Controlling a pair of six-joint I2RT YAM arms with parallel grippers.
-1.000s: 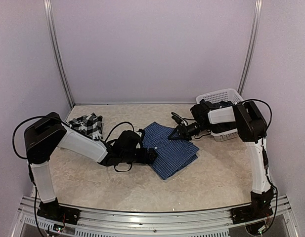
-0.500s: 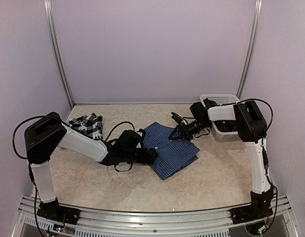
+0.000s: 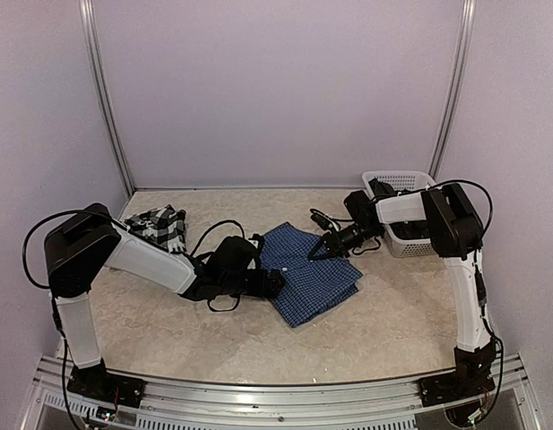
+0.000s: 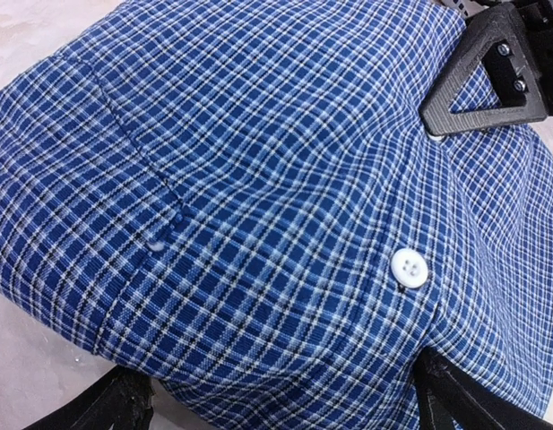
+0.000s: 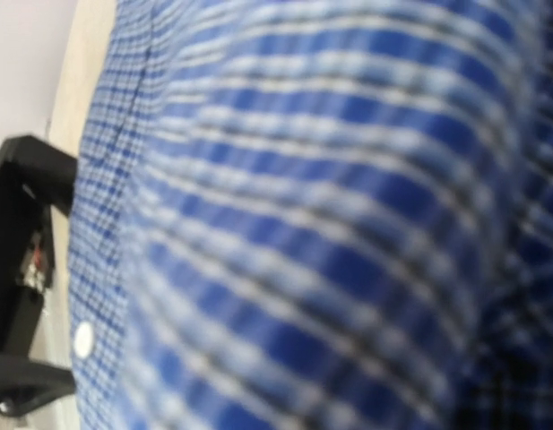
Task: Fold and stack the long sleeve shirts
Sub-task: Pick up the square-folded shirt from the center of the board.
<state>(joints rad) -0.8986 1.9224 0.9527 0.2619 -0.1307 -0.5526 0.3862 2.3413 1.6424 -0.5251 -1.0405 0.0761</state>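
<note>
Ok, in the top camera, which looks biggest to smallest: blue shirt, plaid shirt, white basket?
1. Blue checked cloth shirt.
2. White plastic basket, partly hidden.
3. Black-and-white plaid cloth shirt.

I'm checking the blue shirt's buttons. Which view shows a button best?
The left wrist view: a white button sits sharp and close on the blue shirt. The right wrist view shows one only as a blurred white spot. The top external view shows the whole shirt, but a button is only a tiny white dot.

Back wall: plain pale lilac, beyond the left gripper and right gripper.
Uprights: metal, in the far corners.
Table: mottled beige, beneath both.
Light: soft, even.
</note>
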